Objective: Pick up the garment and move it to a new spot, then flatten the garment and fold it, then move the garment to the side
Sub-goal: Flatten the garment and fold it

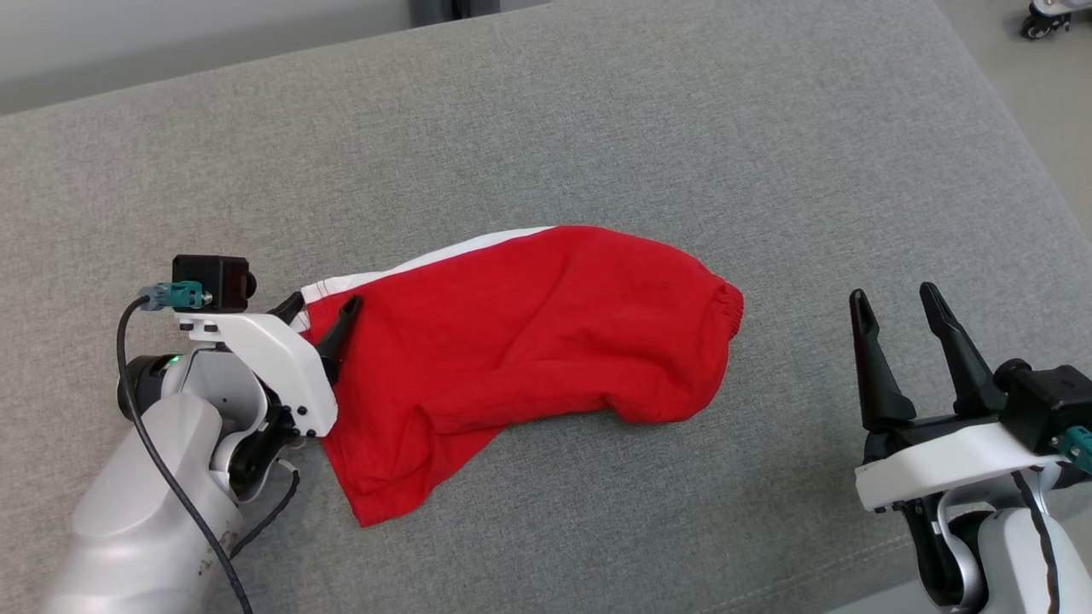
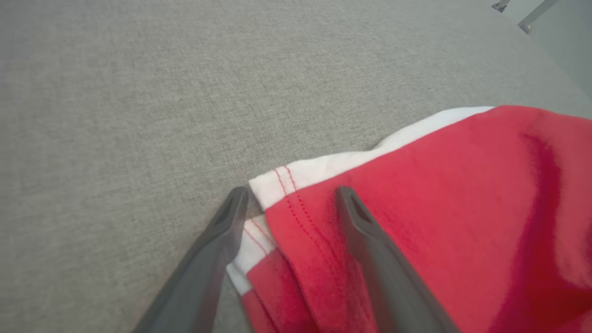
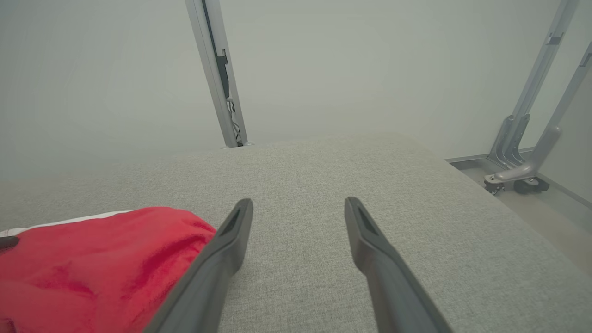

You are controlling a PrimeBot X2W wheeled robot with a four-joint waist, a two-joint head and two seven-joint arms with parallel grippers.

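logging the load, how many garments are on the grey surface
1. The red garment with a white stripe lies crumpled mid grey surface, one corner between the fingers of the open left gripper. Another could be hidden beneath it.

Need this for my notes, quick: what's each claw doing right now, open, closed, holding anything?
Left claw: open, set over a corner of the red garment, not gripping it.
Right claw: open, holding nothing.
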